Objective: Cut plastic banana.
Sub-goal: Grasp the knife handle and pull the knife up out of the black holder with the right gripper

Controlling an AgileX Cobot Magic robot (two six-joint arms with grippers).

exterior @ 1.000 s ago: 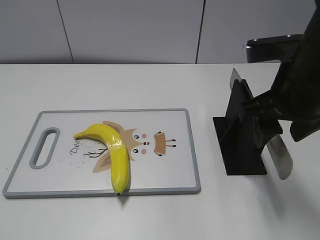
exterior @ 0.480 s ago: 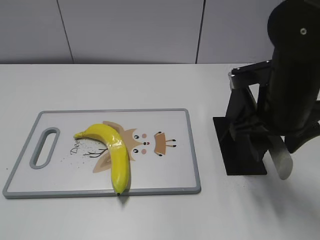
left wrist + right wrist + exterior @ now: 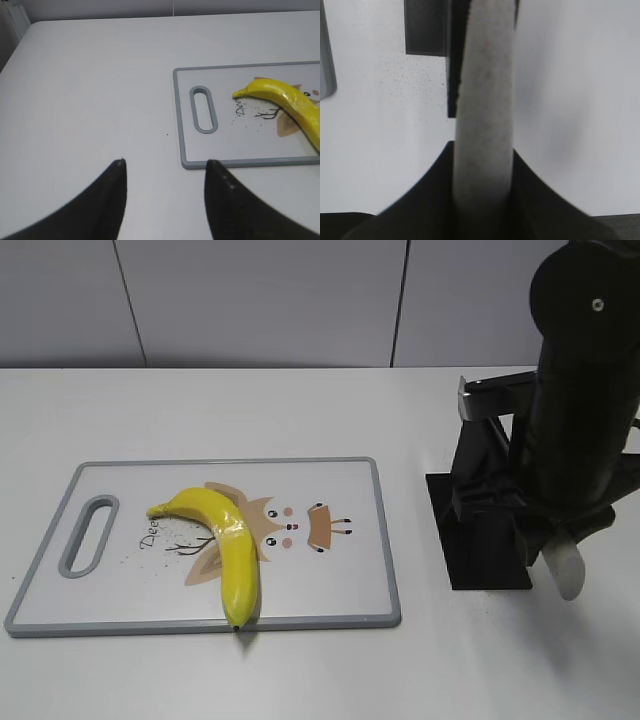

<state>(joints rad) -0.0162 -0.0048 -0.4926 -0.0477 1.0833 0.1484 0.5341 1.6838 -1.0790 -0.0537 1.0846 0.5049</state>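
Right wrist view: right gripper (image 3: pixel 482 165) clamped on knife handle (image 3: pixel 485 100) at black stand (image 3: pixel 487 530), near right edge of bench (image 3: pixel 300 410). Could snag stand, tip it. Plastic banana (image 3: pixel 222 545) on cutting board (image 3: pixel 330 605), front-left; left gripper (image 3: pixel 165 172) wide, idle.

The glossy yellow plastic banana (image 3: pixel 225 540) lies whole and curved on the board, dark tip at the near edge.

Partial lettering "Dee" on the cutting board (image 3: pixel 330 595), beside its handle slot.
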